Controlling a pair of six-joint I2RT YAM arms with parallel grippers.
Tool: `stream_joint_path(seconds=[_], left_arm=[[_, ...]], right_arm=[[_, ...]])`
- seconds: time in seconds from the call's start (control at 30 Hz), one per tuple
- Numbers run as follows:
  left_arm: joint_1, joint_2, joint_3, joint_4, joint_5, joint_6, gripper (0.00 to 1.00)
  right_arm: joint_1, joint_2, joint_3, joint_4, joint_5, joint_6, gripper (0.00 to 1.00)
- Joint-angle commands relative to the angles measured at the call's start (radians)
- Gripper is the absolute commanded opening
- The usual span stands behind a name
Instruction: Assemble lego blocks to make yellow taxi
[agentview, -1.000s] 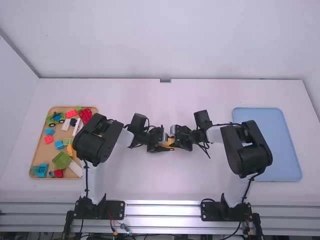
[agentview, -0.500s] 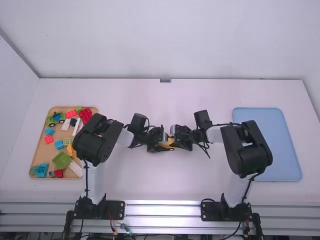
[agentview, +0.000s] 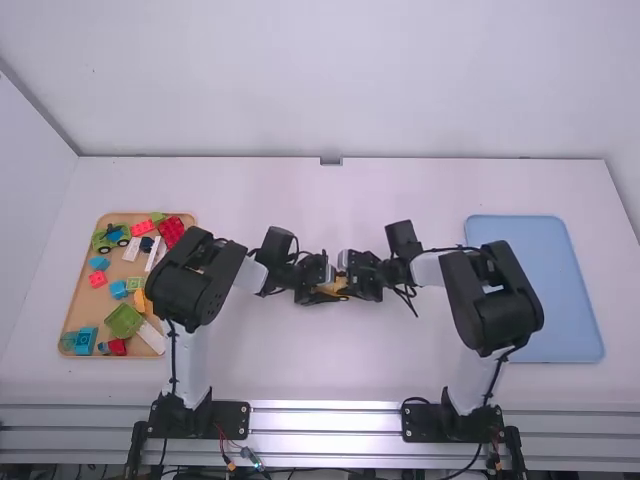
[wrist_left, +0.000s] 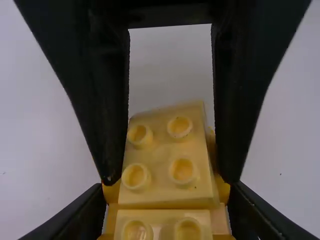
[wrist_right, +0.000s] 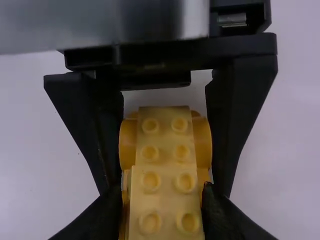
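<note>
Yellow blocks (agentview: 339, 284) lie partly hidden between left gripper (agentview: 326, 290) and right gripper (agentview: 354, 287)

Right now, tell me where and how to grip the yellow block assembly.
Pinch the yellow block assembly by its long sides, ideally from above, clear of the rounded bulges: the studded body looks narrow, and those curves would likely give a looser hold.

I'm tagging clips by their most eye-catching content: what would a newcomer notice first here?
Probably the yellow studded build mid-table, held between the left claw and the right claw, which nearly meet. Next, the coloured blocks on the tan tray at the table's left side, then the plain blue tray at its right.
</note>
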Motion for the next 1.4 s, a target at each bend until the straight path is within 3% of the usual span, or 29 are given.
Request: stream_joint_path(seconds=[0.0,0.1,0.2,0.33,0.4,0.47,0.57,0.87,0.9,0.93,0.97,1.0,1.37], left_arm=[[-0.008,0.014,0.002,-0.003,-0.005,-0.003,0.56],[-0.007,0.014,0.002,-0.003,-0.005,-0.003,0.56],[-0.008,0.014,0.002,-0.003,-0.005,-0.003,0.56],[-0.008,0.014,0.002,-0.003,-0.004,-0.003,0.56],[-0.007,0.014,0.002,-0.003,-0.005,-0.003,0.56],[-0.008,0.014,0.002,-0.003,-0.004,-0.003,0.56],[-0.008,0.014,0.002,-0.003,-0.005,-0.003,0.55],[-0.008,0.014,0.002,-0.003,-0.004,-0.003,0.54],[-0.008,0.014,0.002,-0.003,-0.005,-0.003,0.54],[-0.008,0.014,0.002,-0.004,-0.005,-0.003,0.54],[-0.007,0.014,0.002,-0.003,-0.004,-0.003,0.54],[-0.008,0.014,0.002,-0.004,-0.004,-0.003,0.54],[-0.008,0.014,0.002,-0.004,-0.005,-0.003,0.53]], right_arm=[[-0.002,0.015,-0.007,0.005,0.041,0.034,0.45],[-0.010,0.015,-0.008,0.012,0.040,0.045,0.36],[-0.015,0.015,-0.008,0.013,0.040,0.045,0.16],[-0.014,0.015,-0.008,0.013,0.041,0.045,0.13],[-0.014,0.015,-0.008,0.013,0.041,0.045,0.16],[-0.014,0.015,-0.008,0.018,0.040,0.045,0.38],[-0.015,0.015,-0.008,0.023,0.011,0.045,0.56],[-0.096,-0.050,-0.008,0.011,-0.238,0.021,0.61],[-0.103,-0.056,-0.008,0.000,-0.249,0.010,0.56],[-0.114,-0.065,-0.008,-0.019,-0.249,-0.009,0.37],[-0.121,-0.070,-0.008,-0.033,-0.236,-0.011,0.06],[-0.122,-0.070,-0.008,-0.034,-0.230,-0.008,0.00],[-0.011,-0.067,-0.010,-0.051,0.057,0.064,0.00]])
